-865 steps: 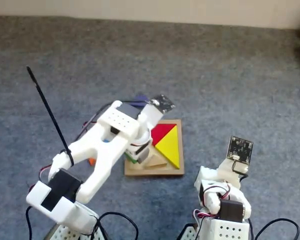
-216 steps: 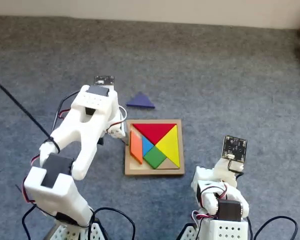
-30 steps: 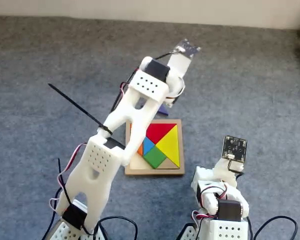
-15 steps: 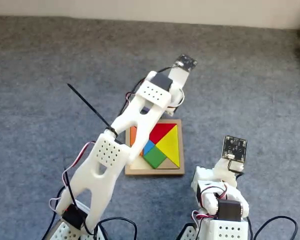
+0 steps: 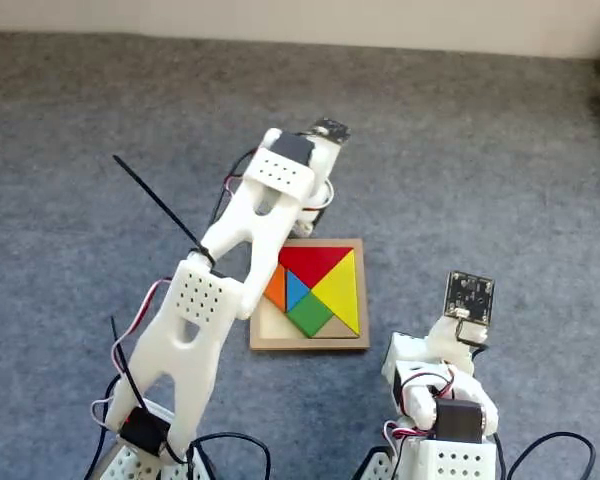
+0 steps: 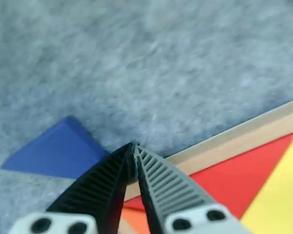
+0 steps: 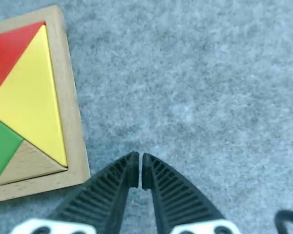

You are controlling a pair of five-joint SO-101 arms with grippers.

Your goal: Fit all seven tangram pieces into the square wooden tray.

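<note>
The square wooden tray [image 5: 320, 345] lies flat on the grey-blue carpet [image 5: 480, 150], between the two arm bases and slightly ahead of them. Six pieces sit inside it:
- a red triangle [image 5: 315, 260] along the far edge;
- a yellow triangle [image 5: 342, 292] along the right edge;
- a green piece [image 5: 310, 315] near the centre;
- a small light-blue piece [image 5: 294, 290] beside the green piece;
- a plain wood-coloured triangle in the near right corner;
- an orange piece [image 5: 275, 288] at the left, partly under the arm.

Bare wood shows as a triangular gap [image 7: 29, 163] in the near left corner of the tray.

A dark blue triangle [image 6: 56, 153] lies flat on the carpet just outside the tray's far rim.

The left arm [image 5: 230, 260] stretches forward across the tray's left side, with its wrist past the far rim. The left gripper [image 6: 133, 146] points down at the carpet next to that rim. Its fingertips are pressed together and empty, just beside a corner of the dark blue triangle. Contact with that piece cannot be determined.

The right arm [image 5: 445, 400] is folded back near its base. The right gripper [image 7: 138, 163] hangs over the carpet just right of the tray's near corner. Its fingers are closed to a thin slit and hold nothing.
</note>
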